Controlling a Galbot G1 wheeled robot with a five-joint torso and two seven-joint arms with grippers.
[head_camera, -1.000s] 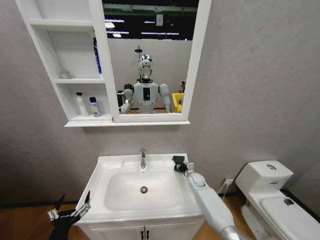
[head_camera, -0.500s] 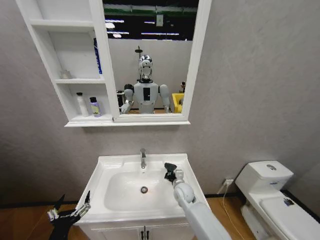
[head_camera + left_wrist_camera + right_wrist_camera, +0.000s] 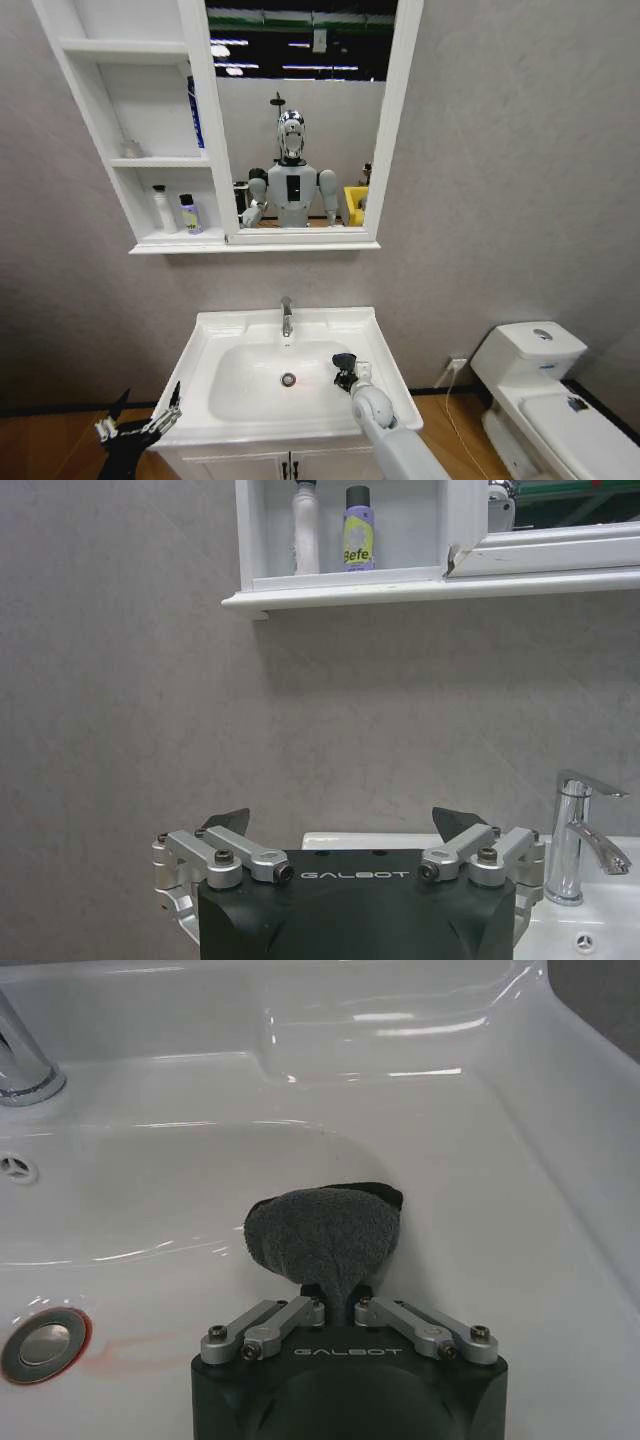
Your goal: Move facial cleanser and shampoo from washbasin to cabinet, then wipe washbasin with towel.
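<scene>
A grey textured wall is backing the scene, with the white cabinet [image 3: 150, 130] hanging beside a mirror [image 3: 300, 115] and the washbasin [image 3: 225, 330] sitting below it. A toilet [image 3: 530, 370] is standing off to the right.

The right hand [image 3: 345, 368] is reaching into the bowl near the washbasin's right edge, its fingers [image 3: 270, 1320] pinched closed on the towel [image 3: 325, 1235]. The dark grey cloth is bunching into a rounded wad that is pointing away from the hand toward the back rim, its long axis running roughly left to right. It seems to be pressing against the bowl's sloping right wall, though the contact itself is hard to judge. The gathered end of the cloth is disappearing between the fingers.

The drain [image 3: 288, 379] is lying in the bowl's middle, and the chrome tap [image 3: 286, 315] is standing at the back edge.

The left hand [image 3: 140, 425] is hanging off the washbasin's front left corner, fingers spread wide and holding nothing.

Two bottles, a white one [image 3: 160, 208] and a purple one [image 3: 188, 214], are standing upright in the cabinet's lowest compartment; the purple label is only partly legible.
</scene>
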